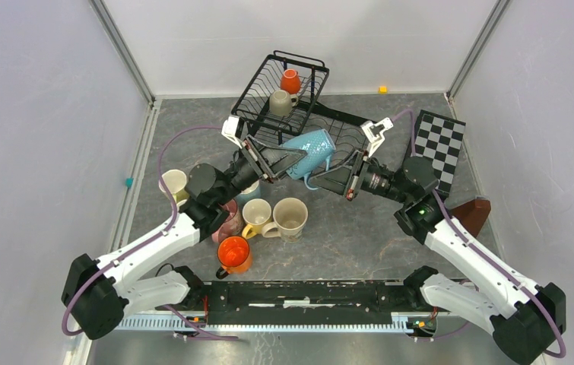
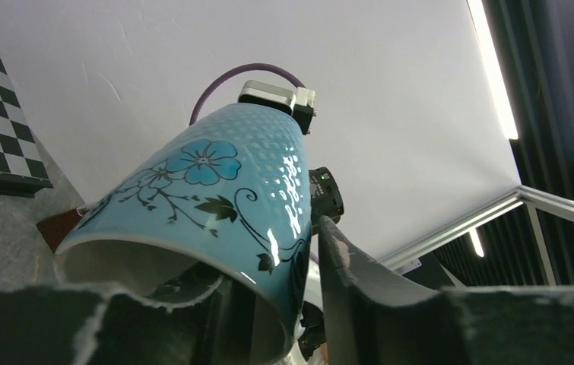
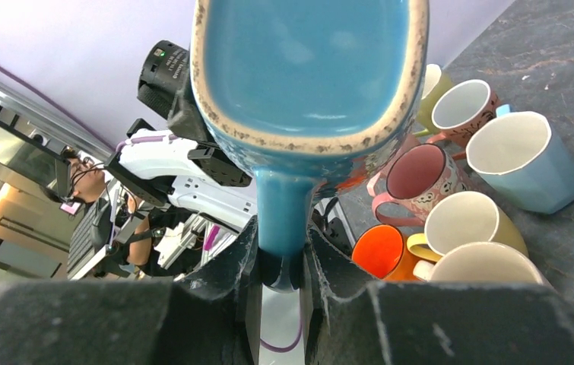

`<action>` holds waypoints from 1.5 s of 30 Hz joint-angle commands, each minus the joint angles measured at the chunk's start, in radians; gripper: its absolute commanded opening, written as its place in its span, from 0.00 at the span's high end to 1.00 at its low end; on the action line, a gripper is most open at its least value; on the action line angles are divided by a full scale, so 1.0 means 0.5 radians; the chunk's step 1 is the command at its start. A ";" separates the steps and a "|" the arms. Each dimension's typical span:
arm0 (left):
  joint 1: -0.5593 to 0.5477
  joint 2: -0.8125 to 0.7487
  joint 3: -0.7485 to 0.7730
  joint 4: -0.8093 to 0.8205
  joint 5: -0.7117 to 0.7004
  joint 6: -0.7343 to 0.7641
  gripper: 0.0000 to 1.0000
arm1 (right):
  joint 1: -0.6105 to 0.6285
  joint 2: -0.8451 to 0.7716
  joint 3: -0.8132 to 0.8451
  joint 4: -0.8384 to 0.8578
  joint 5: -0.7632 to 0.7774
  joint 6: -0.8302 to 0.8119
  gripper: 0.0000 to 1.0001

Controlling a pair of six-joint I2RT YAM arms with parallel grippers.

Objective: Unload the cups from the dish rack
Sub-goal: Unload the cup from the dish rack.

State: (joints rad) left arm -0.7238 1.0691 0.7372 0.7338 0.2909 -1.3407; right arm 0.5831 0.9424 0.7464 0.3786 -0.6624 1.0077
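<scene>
A light blue flowered cup [image 1: 310, 152] [image 2: 215, 190] [image 3: 306, 68] hangs tilted over the lower tray of the black wire dish rack [image 1: 348, 125], between my two arms. My right gripper [image 1: 334, 169] [image 3: 280, 258] is shut on its handle. My left gripper [image 1: 295, 156] [image 2: 268, 266] straddles the cup's rim, one finger inside and one outside, with a narrow gap showing at the outer finger [image 2: 344, 266]. An orange cup [image 1: 290, 80] and a beige cup [image 1: 281, 101] sit in the upper basket.
Several cups stand on the table at front left: cream [image 1: 173, 182], pink [image 1: 226, 220], yellow [image 1: 257, 217], beige [image 1: 290, 218], orange [image 1: 234, 252]. A checkered board [image 1: 437, 148] and a brown object [image 1: 472, 214] lie right of the rack.
</scene>
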 commanded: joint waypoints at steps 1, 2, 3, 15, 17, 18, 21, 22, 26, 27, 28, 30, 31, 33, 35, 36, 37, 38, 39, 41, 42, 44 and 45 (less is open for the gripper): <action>0.009 -0.003 0.006 0.157 0.033 -0.087 0.68 | 0.025 -0.015 -0.008 0.246 -0.011 0.013 1.00; 0.007 -0.002 0.007 0.148 0.035 -0.088 0.75 | 0.025 -0.013 -0.011 0.243 -0.011 0.008 1.00; 0.009 -0.002 0.012 0.138 0.038 -0.084 0.82 | 0.027 -0.013 -0.011 0.240 -0.004 -0.001 1.00; 0.009 -0.118 0.149 -0.246 0.024 0.176 0.98 | 0.051 -0.095 0.158 -0.378 0.282 -0.527 0.25; 0.009 -0.153 0.173 -0.332 0.016 0.226 0.98 | 0.052 -0.121 0.183 -0.477 0.347 -0.604 0.09; 0.009 -0.178 0.182 -0.388 0.011 0.249 0.98 | 0.050 -0.133 0.202 -0.529 0.388 -0.641 0.02; 0.007 -0.246 0.209 -0.543 -0.002 0.329 0.98 | 0.051 -0.185 0.244 -0.702 0.522 -0.763 0.02; 0.009 -0.271 0.222 -0.615 -0.007 0.358 0.98 | 0.050 -0.203 0.260 -0.752 0.573 -0.803 0.02; 0.009 -0.392 0.285 -0.910 -0.033 0.485 0.98 | 0.049 -0.260 0.334 -1.037 0.821 -0.944 0.02; 0.009 -0.417 0.308 -1.016 -0.046 0.523 0.98 | 0.050 -0.265 0.348 -1.096 0.889 -0.975 0.02; 0.009 -0.450 0.330 -1.110 -0.056 0.566 0.98 | 0.049 -0.266 0.368 -1.155 0.947 -1.006 0.02; 0.008 -0.519 0.357 -1.280 -0.081 0.635 0.98 | 0.051 -0.263 0.400 -1.255 1.082 -1.063 0.02; 0.010 -0.556 0.378 -1.369 -0.096 0.672 0.98 | 0.049 -0.262 0.413 -1.293 1.126 -1.094 0.02; 0.008 -0.633 0.407 -1.563 -0.129 0.732 0.98 | 0.052 -0.254 0.435 -1.365 1.226 -1.136 0.02; 0.009 -0.703 0.456 -1.785 -0.164 0.798 0.98 | 0.050 -0.254 0.437 -1.395 1.305 -1.175 0.02; 0.009 -0.730 0.494 -1.883 -0.189 0.828 0.98 | 0.051 -0.251 0.437 -1.413 1.357 -1.190 0.02; 0.010 -0.752 0.524 -2.002 -0.213 0.865 0.98 | 0.050 -0.250 0.435 -1.421 1.405 -1.208 0.02; 0.009 -0.780 0.560 -2.102 -0.242 0.902 0.98 | 0.051 -0.247 0.430 -1.424 1.429 -1.224 0.02; 0.009 -0.800 0.599 -2.217 -0.273 0.933 0.98 | 0.051 -0.239 0.426 -1.426 1.454 -1.235 0.02; 0.009 -0.821 0.676 -2.448 -0.341 0.996 0.98 | 0.049 -0.229 0.416 -1.422 1.483 -1.256 0.02; 0.009 -0.830 0.725 -2.544 -0.374 1.025 0.98 | 0.049 -0.220 0.411 -1.419 1.486 -1.265 0.02; 0.009 -0.831 0.806 -2.759 -0.456 1.061 0.98 | 0.051 -0.205 0.400 -1.410 1.499 -1.274 0.02; 0.008 -0.831 0.838 -2.853 -0.502 1.077 0.98 | 0.052 -0.197 0.390 -1.400 1.503 -1.276 0.02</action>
State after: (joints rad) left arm -0.7231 0.6701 1.0523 -0.5018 0.1383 -0.9073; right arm 0.6083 0.8345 0.9203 -0.3336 0.0341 0.4076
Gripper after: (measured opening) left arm 0.214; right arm 0.982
